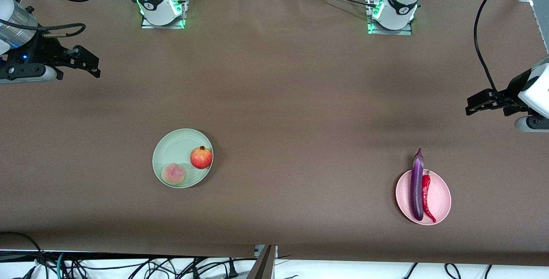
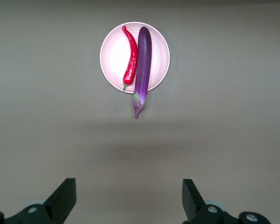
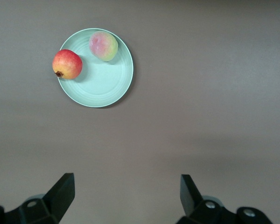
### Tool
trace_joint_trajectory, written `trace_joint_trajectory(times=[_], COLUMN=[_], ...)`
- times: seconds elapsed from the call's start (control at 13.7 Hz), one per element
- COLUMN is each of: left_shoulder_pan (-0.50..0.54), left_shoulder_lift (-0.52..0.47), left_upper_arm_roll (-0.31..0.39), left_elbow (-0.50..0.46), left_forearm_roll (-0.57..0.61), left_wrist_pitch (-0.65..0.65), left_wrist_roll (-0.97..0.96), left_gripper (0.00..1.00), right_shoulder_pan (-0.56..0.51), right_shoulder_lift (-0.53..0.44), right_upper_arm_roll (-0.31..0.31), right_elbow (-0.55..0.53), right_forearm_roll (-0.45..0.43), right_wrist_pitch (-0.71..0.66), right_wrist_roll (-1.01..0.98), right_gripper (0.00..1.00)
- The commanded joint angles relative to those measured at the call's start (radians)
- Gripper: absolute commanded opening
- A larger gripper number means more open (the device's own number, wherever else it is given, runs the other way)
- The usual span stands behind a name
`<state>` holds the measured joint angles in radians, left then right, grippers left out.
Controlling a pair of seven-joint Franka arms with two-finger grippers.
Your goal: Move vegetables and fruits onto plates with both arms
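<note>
Over bare cloth near the table's two end edges, left gripper [image 1: 471,108] and right gripper [image 1: 95,67] wait, jaws spread and empty, apparently done: eggplant [image 1: 416,187] and chili pepper [image 1: 426,196] lie on pink plate [image 1: 441,197], pomegranate [image 1: 201,157] and peach [image 1: 173,174] on green plate [image 1: 173,150].
</note>
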<state>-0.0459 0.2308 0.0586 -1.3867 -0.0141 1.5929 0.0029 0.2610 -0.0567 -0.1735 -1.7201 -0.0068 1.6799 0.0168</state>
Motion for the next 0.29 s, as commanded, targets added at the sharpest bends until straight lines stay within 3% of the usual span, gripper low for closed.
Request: trace_joint_trajectory(times=[0.0, 0.22], left_shoulder_pan=[-0.002, 0.001], left_shoulder_lift=[0.013, 0.013], left_upper_arm_roll=[0.003, 0.006], left_elbow=[0.029, 0.028], left_forearm_roll=[0.013, 0.010], left_wrist_pitch=[-0.013, -0.013], left_wrist_roll=[-0.009, -0.009], left_gripper=[1.00, 1.00], right_shoulder_pan=[-0.023, -0.022], right_shoulder_lift=[0.003, 0.032], right_upper_arm_roll=[0.025, 0.023], right_elbow=[0.013, 0.066], right_forearm_roll=[-0.009, -0.007], right_wrist_pitch=[0.018, 0.000], right_wrist_roll=[0.018, 0.011], right_gripper=[1.00, 1.00])
